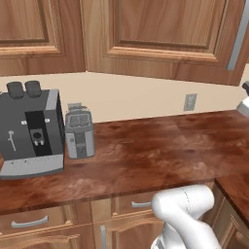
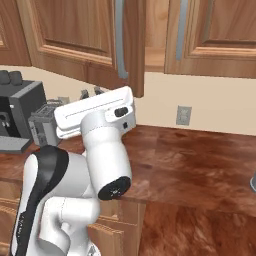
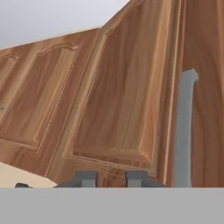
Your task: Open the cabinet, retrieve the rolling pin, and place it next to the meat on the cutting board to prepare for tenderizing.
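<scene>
Cabinet door [image 2: 131, 45] upper centre stands ajar; open, empty fingers [image 3: 111, 178] must next swing it wider.

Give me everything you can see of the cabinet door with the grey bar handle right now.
The cabinet is a brown wooden upper wall unit with a raised-panel door. In the right base view that door stands swung out a little, its edge proud of the neighbouring door, with a gap showing a wooden interior behind. A long curved grey bar handle runs along its free edge. In the hand view the gripper, open, sits just below the door's lower rail, beside the handle; contact cannot be told.
</scene>
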You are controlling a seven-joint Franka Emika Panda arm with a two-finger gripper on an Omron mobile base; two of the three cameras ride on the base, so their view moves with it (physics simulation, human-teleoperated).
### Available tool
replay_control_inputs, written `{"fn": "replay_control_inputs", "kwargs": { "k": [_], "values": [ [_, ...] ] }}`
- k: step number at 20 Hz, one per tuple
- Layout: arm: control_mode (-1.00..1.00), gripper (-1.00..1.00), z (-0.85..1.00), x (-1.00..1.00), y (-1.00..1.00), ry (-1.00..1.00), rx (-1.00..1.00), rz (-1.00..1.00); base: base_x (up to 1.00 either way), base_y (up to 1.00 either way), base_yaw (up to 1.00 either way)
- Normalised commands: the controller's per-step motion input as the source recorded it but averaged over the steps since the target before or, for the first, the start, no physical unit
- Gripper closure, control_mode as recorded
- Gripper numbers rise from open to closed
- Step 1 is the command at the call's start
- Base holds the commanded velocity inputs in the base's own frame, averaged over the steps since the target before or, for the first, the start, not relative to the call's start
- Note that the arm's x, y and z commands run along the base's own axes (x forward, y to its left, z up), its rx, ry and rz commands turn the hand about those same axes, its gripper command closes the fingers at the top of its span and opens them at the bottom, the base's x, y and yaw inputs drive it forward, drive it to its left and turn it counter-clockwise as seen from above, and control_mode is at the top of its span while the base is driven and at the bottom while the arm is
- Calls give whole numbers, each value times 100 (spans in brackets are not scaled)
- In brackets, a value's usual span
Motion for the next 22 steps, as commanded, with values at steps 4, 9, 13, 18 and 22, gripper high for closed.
{"fn": "replay_control_inputs", "kwargs": {
  "k": [4, 9, 13, 18, 22],
  "values": [
    [-100, -100, 1, -26, -68, 0, 7, 3, 0, 0, 0],
    [-100, -100, -6, -11, -88, 0, 15, 13, 0, 0, 0],
    [-100, -100, -20, 34, -72, 0, 15, 20, 0, 0, 0],
    [-100, -100, -14, 86, -34, 9, 13, 10, 0, 0, 0],
    [-100, -100, -30, 100, -33, 27, 9, 10, 0, 0, 0]
  ]
}}
